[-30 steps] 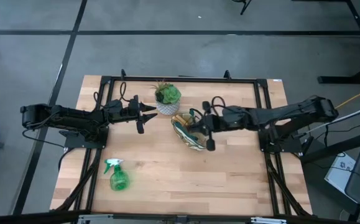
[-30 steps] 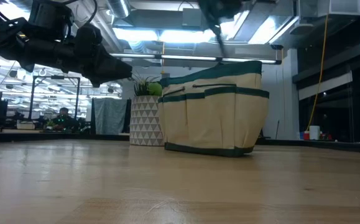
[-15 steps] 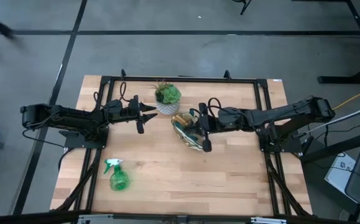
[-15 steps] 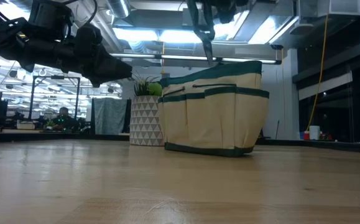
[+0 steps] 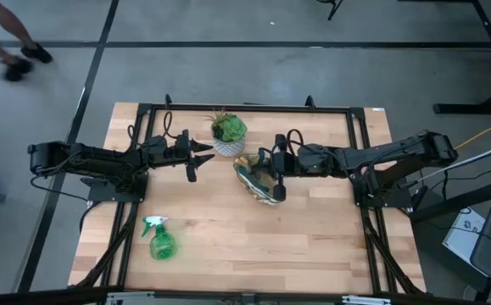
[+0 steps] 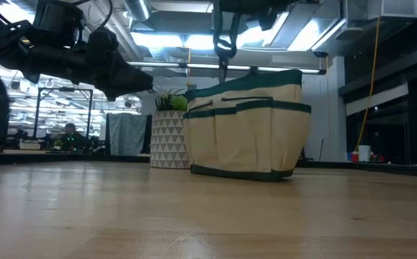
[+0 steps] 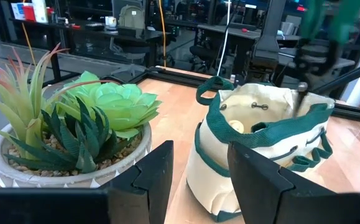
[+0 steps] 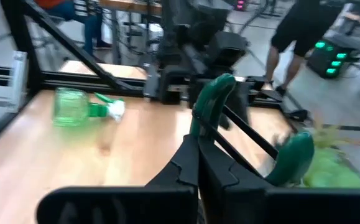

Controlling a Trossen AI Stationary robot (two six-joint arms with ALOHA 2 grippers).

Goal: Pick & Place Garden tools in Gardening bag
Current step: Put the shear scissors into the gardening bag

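The tan gardening bag with green trim point(image 5: 258, 180) stands upright on the table next to the potted plant point(image 5: 228, 134); it also shows in the low view point(image 6: 248, 122) and the left wrist view point(image 7: 260, 149). My right gripper point(image 5: 276, 180) is over the bag's opening, shut on a green-handled pruner point(image 8: 214, 99) whose tip point(image 6: 222, 70) points down just above the bag's rim. My left gripper point(image 5: 196, 157) hangs open and empty left of the plant. The green spray bottle point(image 5: 160, 240) lies on its side near the table's front left. My right gripper pinches the pruner between its two fingers at one green handle point(image 8: 199, 127), coming from the table's right. The second green handle point(image 8: 291, 155) stands free beside it. The pruner is lifted clear and hangs with its metal tip point(image 7: 301, 90) down over the bag's opening.
The plant in its white pot point(image 7: 74, 130) stands close to the bag's left side. A black frame point(image 5: 253, 108) runs along the table's edges. Bare wood lies between the bag and the spray bottle point(image 8: 83, 107). A person walks on the floor beyond the far left corner point(image 5: 8, 51).
My right gripper has gone a little toward the table's left over the bag, staying shut on the pruner. The pruner has come lower and turned from slanting to nearly upright, tip down at the bag's rim.
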